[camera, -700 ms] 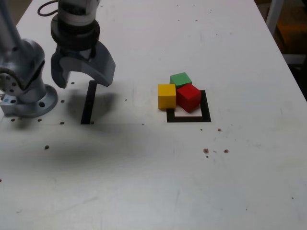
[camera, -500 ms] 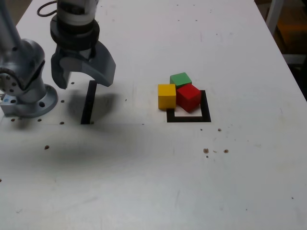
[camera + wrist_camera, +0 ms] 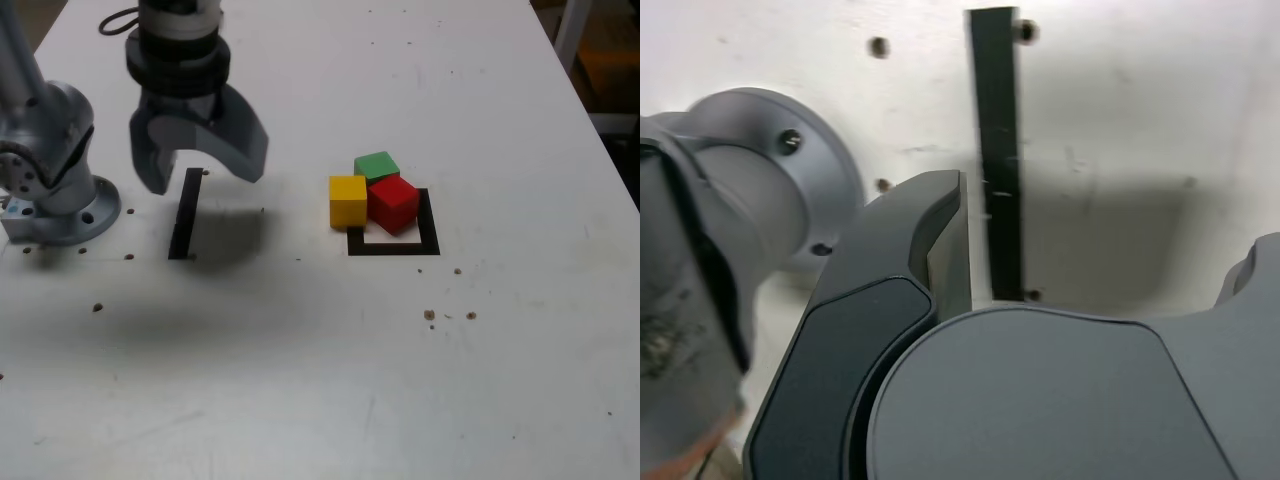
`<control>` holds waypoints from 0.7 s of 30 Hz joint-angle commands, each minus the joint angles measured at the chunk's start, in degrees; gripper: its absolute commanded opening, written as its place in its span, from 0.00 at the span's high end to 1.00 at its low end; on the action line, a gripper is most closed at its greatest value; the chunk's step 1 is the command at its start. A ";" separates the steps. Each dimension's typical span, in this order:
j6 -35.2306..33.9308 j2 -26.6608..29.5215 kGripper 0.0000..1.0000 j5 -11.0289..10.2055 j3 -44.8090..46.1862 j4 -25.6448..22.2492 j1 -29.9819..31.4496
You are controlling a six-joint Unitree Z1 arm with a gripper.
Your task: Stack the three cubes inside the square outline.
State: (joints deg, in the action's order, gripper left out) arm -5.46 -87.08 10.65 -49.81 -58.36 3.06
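Three cubes sit bunched together on the white table. The red cube rests partly inside the square outline, over its far edge. Touching its left side in the exterior view is the yellow cube, over the outline's left edge. The green cube lies just behind the red one. My gripper hangs open and empty above the table, well to the exterior view's left of the cubes. The wrist view shows one dark finger with nothing between the jaws; no cube appears there.
A straight black tape strip lies under the gripper, and the same tape strip shows in the wrist view. The arm's grey base stands at the exterior view's left edge. Small dark specks dot the table.
The gripper has shifted slightly toward the exterior view's right, still open. The cubes have not moved.
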 commanded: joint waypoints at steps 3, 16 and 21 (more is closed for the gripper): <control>-0.84 1.25 0.00 0.19 -3.98 0.40 -0.59; -10.78 -15.02 0.03 -1.00 -38.29 -20.33 1.37; -15.25 -20.81 0.04 0.60 -44.45 -21.61 2.14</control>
State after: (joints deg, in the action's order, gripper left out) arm -19.99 -107.58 10.99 -90.60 -79.91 4.94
